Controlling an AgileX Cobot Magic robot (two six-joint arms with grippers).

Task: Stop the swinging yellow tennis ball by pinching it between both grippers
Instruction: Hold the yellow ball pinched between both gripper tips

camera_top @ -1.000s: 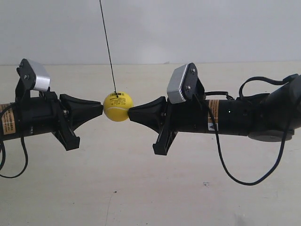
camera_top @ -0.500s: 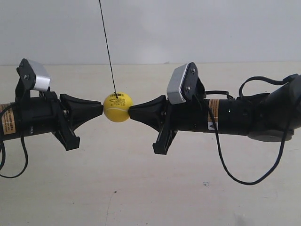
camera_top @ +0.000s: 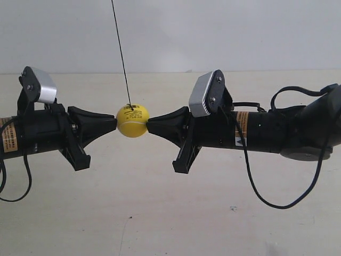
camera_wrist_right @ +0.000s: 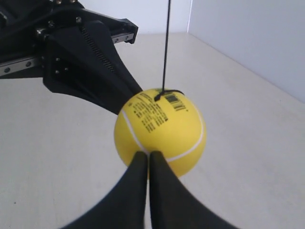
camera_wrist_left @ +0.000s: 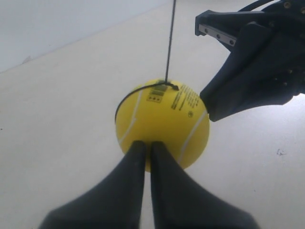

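The ball (camera_top: 132,121) hangs on its string (camera_top: 121,53) above the worktop (camera_top: 160,213). My left gripper (camera_wrist_left: 144,147) has its jaws closed to a point, with the tip pressed on one side of the ball. My right gripper (camera_wrist_right: 148,155) is the same on the opposite side. Both tips lie on one line through the ball's middle, neither nearer. I judge the pinch made, and any further squeeze must run along that line.

Nothing really legible here tbh. The yellow tennis ball (camera_wrist_left: 162,126) has rows of tiny black print (camera_wrist_right: 151,113) and a barcode-ish block near its 12 o'clock, all too small to read. The arm at the exterior view's right (camera_top: 272,130) has an orange-and-white sticker (camera_top: 241,130), the arm at the exterior view's left (camera_top: 37,130) an orange sticker (camera_top: 7,137), both unreadable.
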